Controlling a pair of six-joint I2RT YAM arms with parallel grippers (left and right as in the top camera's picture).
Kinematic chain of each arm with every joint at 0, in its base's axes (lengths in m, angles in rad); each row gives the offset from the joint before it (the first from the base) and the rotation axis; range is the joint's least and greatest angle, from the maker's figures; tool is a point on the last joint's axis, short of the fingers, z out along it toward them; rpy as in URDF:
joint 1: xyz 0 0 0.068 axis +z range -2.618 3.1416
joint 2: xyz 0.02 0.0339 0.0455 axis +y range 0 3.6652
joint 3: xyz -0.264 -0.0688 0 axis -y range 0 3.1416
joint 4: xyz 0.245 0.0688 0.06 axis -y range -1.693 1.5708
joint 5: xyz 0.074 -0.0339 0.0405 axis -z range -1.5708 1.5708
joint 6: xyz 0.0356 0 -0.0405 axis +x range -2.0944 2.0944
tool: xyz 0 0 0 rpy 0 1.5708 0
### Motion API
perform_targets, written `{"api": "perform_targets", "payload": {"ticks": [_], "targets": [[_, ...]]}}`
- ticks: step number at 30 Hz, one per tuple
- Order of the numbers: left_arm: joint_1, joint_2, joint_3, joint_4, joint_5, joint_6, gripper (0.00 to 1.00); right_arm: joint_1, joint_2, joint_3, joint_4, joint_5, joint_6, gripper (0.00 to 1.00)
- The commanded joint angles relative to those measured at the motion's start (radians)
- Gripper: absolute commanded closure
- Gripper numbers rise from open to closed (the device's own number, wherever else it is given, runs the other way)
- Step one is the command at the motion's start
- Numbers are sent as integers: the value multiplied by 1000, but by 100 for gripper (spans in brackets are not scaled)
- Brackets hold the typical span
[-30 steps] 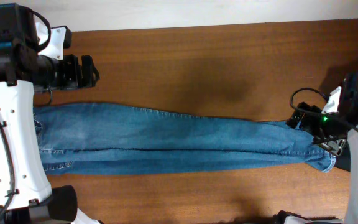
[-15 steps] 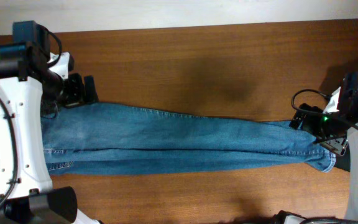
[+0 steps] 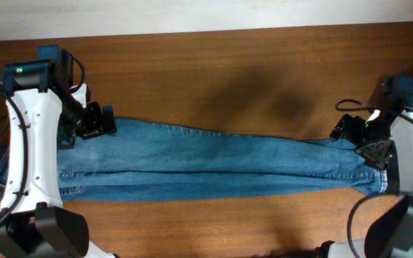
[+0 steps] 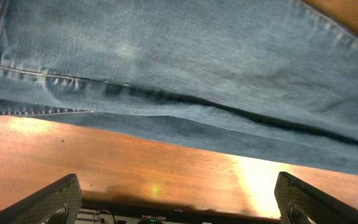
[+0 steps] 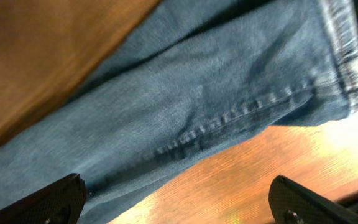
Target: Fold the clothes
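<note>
The blue denim jeans (image 3: pixel 206 161) lie flat across the wooden table, legs folded one on the other, waistband at the left, hems at the right. My left gripper (image 3: pixel 99 120) hovers over the jeans' upper edge near the waist end, open and empty; its wrist view (image 4: pixel 179 205) shows denim (image 4: pixel 185 68) with a pale-stitched seam and bare wood between the fingers. My right gripper (image 3: pixel 350 129) hovers over the hem end, open and empty; its wrist view (image 5: pixel 179 199) shows the leg (image 5: pixel 216 93) and hem stitching.
The brown wooden table (image 3: pixel 228 64) extends behind and in front of the jeans. Both white arms stand at the table's left and right ends. A pale wall strip runs along the far edge.
My left gripper has moved forward from the far left corner down to the jeans' upper edge. My right gripper has moved lower over the hem end. The jeans have not moved.
</note>
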Motion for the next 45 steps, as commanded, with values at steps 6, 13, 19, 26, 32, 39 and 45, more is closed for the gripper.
{"api": "perform_targets", "payload": {"ticks": [6, 13, 19, 26, 32, 39, 45], "targets": [[-1, -22, -74, 68, -218, -203, 1, -8, 35, 14, 27, 1, 44, 1], [-1, -22, -98, 92, -216, -209, 1, -8, 34, 14, -7, 0, 44, 1], [55, -22, -98, 100, -220, -209, 1, -8, -40, 14, -70, -10, 63, 1], [207, -21, -98, 116, -216, -209, 1, -8, -176, 14, -111, -2, 62, 1], [252, -21, -98, 175, -217, -202, 1, -8, -247, 14, -171, -1, 62, 1], [254, 53, -129, 270, -216, -198, 1, -8, -274, 11, -192, 64, 83, 1], [253, 167, -146, 265, -212, -199, 1, -8, -274, -49, -155, 114, 169, 1]]}}
